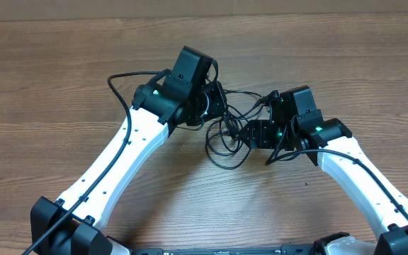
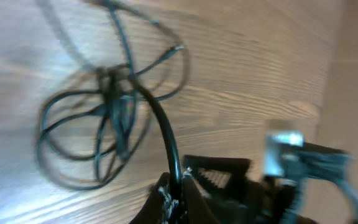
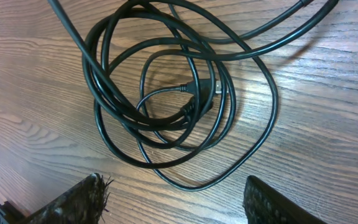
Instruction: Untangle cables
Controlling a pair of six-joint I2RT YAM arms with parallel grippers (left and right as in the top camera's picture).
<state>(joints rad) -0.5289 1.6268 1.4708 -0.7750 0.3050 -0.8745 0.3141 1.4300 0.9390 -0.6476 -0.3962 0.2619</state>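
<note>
Left pincer [image 2: 178, 190] is clamped on a single black strand, blurry as that view is. The strand runs up into the cables [image 3: 188, 115], a loose coil lying on the surface between the two arms. Right pincer [image 3: 176, 202] hangs just above the coil, fingers spread wide, holding nothing. Here's the danger: with nothing pinning the coil, a pull from the left would likely drag the whole bundle along. It could also cinch the crossing by the plug end [image 3: 207, 87] tighter instead of freeing it. And if the right one drops as it is, it may scoop several loops at once. The surface [image 1: 62, 85] is brown wood-grain. The room barely shows, just a pale blurred strip [image 2: 353, 74] past the edge.
</note>
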